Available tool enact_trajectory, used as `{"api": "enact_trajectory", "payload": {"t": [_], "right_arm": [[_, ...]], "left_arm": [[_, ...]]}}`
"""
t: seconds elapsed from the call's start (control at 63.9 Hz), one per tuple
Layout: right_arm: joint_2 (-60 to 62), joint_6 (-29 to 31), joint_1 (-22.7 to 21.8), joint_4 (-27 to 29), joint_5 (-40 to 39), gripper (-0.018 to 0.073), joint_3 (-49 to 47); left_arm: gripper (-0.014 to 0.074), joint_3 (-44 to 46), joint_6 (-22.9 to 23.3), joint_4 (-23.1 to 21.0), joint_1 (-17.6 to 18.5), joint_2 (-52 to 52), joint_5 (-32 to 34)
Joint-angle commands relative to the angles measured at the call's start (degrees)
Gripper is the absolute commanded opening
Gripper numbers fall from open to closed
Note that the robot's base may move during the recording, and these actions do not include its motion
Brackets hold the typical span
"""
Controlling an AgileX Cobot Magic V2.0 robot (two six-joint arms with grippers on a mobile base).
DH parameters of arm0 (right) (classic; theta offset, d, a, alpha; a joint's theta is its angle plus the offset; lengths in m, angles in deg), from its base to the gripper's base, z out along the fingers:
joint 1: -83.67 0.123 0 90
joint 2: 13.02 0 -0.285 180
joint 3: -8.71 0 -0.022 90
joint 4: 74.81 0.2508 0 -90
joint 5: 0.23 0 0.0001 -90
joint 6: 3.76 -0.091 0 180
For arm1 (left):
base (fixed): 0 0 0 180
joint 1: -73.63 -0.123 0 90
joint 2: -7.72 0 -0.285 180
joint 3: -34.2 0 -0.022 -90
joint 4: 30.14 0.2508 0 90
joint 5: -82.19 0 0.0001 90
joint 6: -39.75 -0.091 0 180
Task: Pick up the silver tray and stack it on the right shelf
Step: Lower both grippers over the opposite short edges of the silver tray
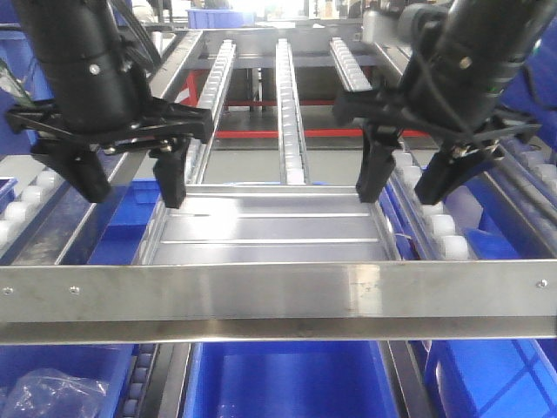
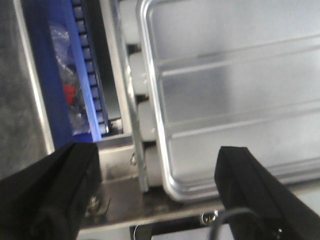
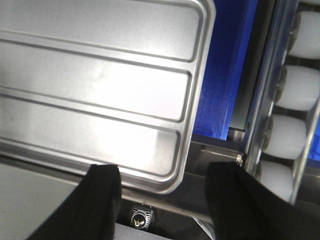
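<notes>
The silver tray lies flat on the roller lanes of the shelf, just behind the shiny front crossbar. My left gripper hangs open over the tray's left end, one finger outside the rim and one just inside. At the tray's right end my right gripper is open in the same way. In the left wrist view the tray's near corner sits between the spread fingers of the left gripper. The right wrist view has the tray's corner between the right gripper's fingers. Neither gripper holds anything.
Blue bins stand under the rack, one with a clear plastic bag. White rollers run along the rail right of the tray. A blue bin with bagged parts lies left of the tray. Steel side rails flank the lanes.
</notes>
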Motion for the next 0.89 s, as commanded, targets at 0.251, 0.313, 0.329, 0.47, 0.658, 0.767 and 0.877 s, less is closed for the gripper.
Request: {"api": "enact_trajectory", "payload": {"t": [0.251, 0.313, 0.329, 0.47, 0.658, 0.767, 0.877], "right_arm": [[-2.27, 0.07, -3.63, -0.56, -4.09, 0.0478, -2.35], [-2.27, 0.07, -3.56, -0.56, -5.42, 0.0478, -2.35], [-2.27, 0.07, -3.47, -0.56, -5.61, 0.0478, -2.35], [-2.39, 0.07, -2.98, -0.56, -7.44, 0.0478, -2.35], [-3.93, 0.07, -2.91, -0.56, -9.02, 0.0478, -2.35], [-5.16, 0.07, -2.91, -0.56, -9.42, 0.0478, -2.35], [-6.57, 0.07, -2.89, -0.56, -10.09, 0.0477, -2.35]], "left_arm": [[0.0391, 1.85, 2.41, 0.87, 0.40, -0.21, 7.41], [0.0391, 1.85, 2.41, 0.87, 0.40, 0.76, 7.07], [0.0391, 1.85, 2.41, 0.87, 0.40, 0.87, 7.07], [0.0391, 1.85, 3.77, 0.99, 0.40, 2.23, 6.58], [0.0391, 1.85, 3.85, 1.21, 0.40, 3.70, 7.06], [0.0391, 1.85, 3.85, 1.21, 0.40, 4.54, 7.06], [0.0391, 1.85, 3.85, 1.21, 0.40, 5.24, 7.06]]}}
